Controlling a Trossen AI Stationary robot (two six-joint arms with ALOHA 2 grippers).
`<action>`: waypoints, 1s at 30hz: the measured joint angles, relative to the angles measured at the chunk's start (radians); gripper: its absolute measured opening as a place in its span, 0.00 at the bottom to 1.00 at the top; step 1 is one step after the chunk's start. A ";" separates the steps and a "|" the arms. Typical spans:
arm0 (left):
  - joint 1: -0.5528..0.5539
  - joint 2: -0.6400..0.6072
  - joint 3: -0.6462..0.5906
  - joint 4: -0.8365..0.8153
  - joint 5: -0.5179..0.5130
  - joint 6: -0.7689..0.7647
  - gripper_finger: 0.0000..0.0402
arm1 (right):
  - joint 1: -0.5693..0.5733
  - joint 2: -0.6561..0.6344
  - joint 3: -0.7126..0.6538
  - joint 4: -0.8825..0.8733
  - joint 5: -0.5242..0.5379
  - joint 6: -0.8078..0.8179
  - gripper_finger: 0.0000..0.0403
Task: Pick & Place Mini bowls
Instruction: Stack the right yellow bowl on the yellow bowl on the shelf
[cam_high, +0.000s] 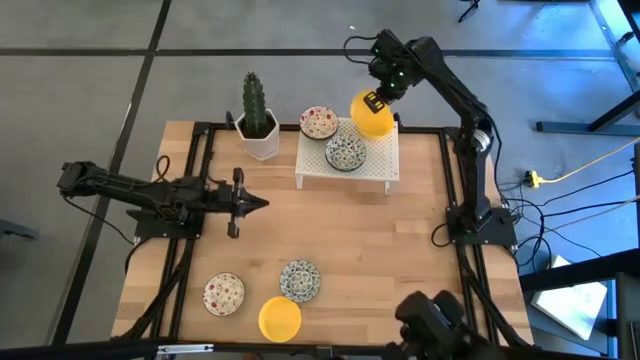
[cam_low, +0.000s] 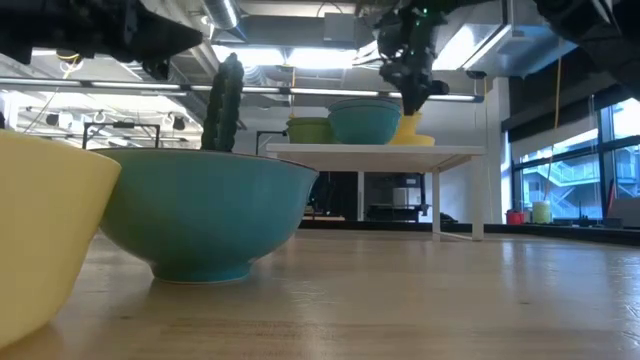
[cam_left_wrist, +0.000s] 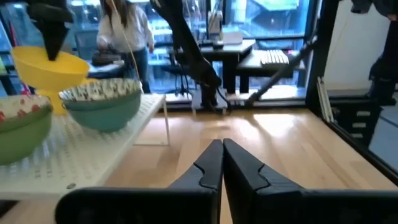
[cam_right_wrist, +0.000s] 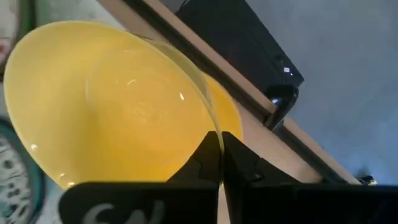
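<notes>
My right gripper (cam_high: 378, 101) hangs over the far right corner of the white rack (cam_high: 347, 170), shut on a yellow mini bowl (cam_high: 372, 118). Under that bowl a second yellow shape (cam_right_wrist: 225, 107) shows on the rack. A red-speckled bowl (cam_high: 319, 123) and a blue-green bowl (cam_high: 345, 152) stand on the rack's top. Three more bowls rest on the table near its front edge: red-speckled (cam_high: 223, 294), blue-green (cam_high: 300, 279) and yellow (cam_high: 280, 318). My left gripper (cam_high: 262, 203) waits shut, level, over the table's left half. My right gripper pinches the yellow bowl's rim (cam_right_wrist: 213, 127), one finger inside the bowl and one outside. The fingers come from above, pointing steeply down. The bowl sits tilted in the hold over the rack's corner. Whether it touches the yellow shape beneath, I cannot tell.
A cactus in a white hexagonal pot (cam_high: 258, 125) stands just left of the rack at the far edge. Bare wood lies between the rack and the three near bowls. A person (cam_left_wrist: 127, 28) stands in the room beyond the table.
</notes>
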 joint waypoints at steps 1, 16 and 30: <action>0.000 0.000 0.000 -0.007 0.004 -0.001 0.01 | -0.005 0.005 0.000 0.005 0.000 -0.001 0.01; 0.000 0.000 0.000 -0.010 0.004 0.038 0.02 | -0.072 0.012 0.018 -0.005 -0.099 0.050 0.01; 0.000 0.000 -0.001 -0.003 0.004 0.058 0.01 | -0.077 0.012 0.002 -0.005 -0.176 0.096 0.01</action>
